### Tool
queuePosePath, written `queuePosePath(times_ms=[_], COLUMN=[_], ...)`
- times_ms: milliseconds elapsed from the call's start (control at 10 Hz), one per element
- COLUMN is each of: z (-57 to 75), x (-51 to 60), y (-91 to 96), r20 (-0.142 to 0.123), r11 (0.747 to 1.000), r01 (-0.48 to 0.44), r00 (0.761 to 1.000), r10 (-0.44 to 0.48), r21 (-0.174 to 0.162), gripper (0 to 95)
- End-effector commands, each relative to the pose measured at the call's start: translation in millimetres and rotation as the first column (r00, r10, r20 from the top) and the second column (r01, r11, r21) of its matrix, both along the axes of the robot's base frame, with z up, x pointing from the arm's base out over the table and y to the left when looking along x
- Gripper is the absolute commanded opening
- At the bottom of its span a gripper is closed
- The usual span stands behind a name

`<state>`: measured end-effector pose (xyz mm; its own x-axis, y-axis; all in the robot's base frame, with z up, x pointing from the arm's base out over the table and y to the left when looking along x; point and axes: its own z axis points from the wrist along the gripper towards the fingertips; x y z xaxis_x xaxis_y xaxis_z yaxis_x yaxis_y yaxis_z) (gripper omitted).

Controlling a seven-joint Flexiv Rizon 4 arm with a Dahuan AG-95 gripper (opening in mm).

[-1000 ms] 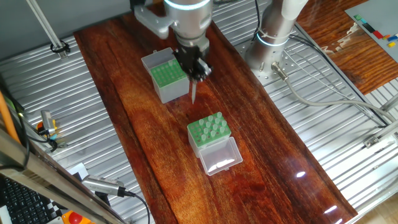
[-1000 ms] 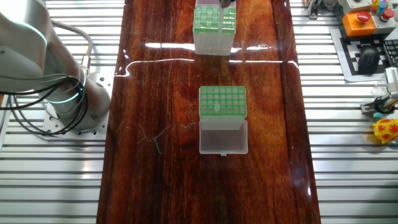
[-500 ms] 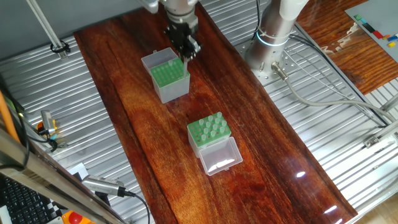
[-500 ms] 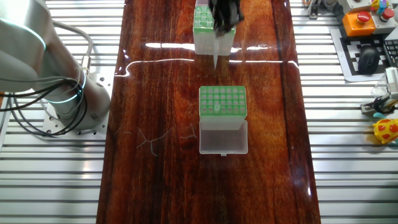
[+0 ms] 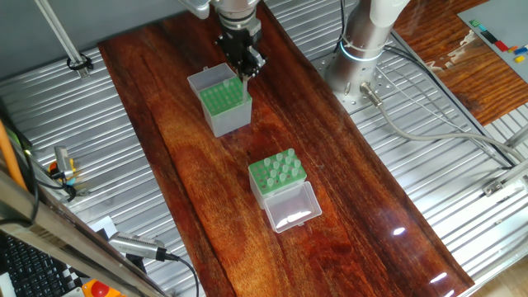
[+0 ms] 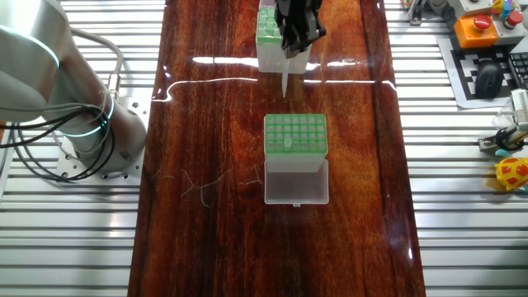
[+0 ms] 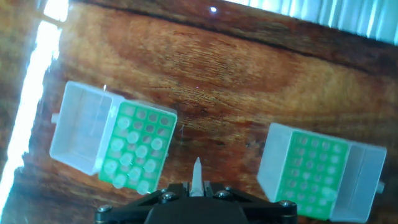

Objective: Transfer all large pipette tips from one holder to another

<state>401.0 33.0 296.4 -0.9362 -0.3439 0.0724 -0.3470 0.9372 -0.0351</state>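
My gripper (image 5: 246,68) is shut on one large pipette tip (image 6: 285,74), which hangs point down from the fingers; the hand view shows it pinched between them (image 7: 197,177). The gripper (image 6: 287,51) hovers above the wood between the clear-sided holder and the grey-sided holder (image 5: 224,106), whose whitish lid lies open. In the other fixed view this holder (image 6: 294,136) has one pale tip in its grid. The clear-sided holder (image 5: 276,175) holds several tips, its clear lid open in front. In the hand view the clear-sided holder (image 7: 134,146) is left and the grey-sided one (image 7: 311,168) right.
The holders stand on a dark wooden board (image 5: 346,214) laid on ribbed metal. The arm's base (image 5: 363,45) stands beside the board, with cables (image 5: 429,124) trailing from it. A keyboard and small tools (image 6: 495,74) lie off the board's edge.
The gripper carried the tip from near the clear-sided holder towards the grey-sided one and stayed at the same height. In the last half second it has barely shifted.
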Motion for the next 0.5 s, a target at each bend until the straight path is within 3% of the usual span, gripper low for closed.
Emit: queuePosePath(times_ms=[100, 200, 500], z=[4.7, 6.3, 6.3], x=[4.7, 7.0, 7.0], y=[-37.3, -51.8, -51.8], r20=[0.013, 0.009, 0.014], r11=[0.999, 0.997, 0.999], r01=[-0.031, -0.063, -0.044], r00=[0.999, 0.998, 0.999], r10=[0.031, 0.064, 0.045], r21=[-0.042, -0.044, -0.030], gripper=[0.0, 0.0, 0.0])
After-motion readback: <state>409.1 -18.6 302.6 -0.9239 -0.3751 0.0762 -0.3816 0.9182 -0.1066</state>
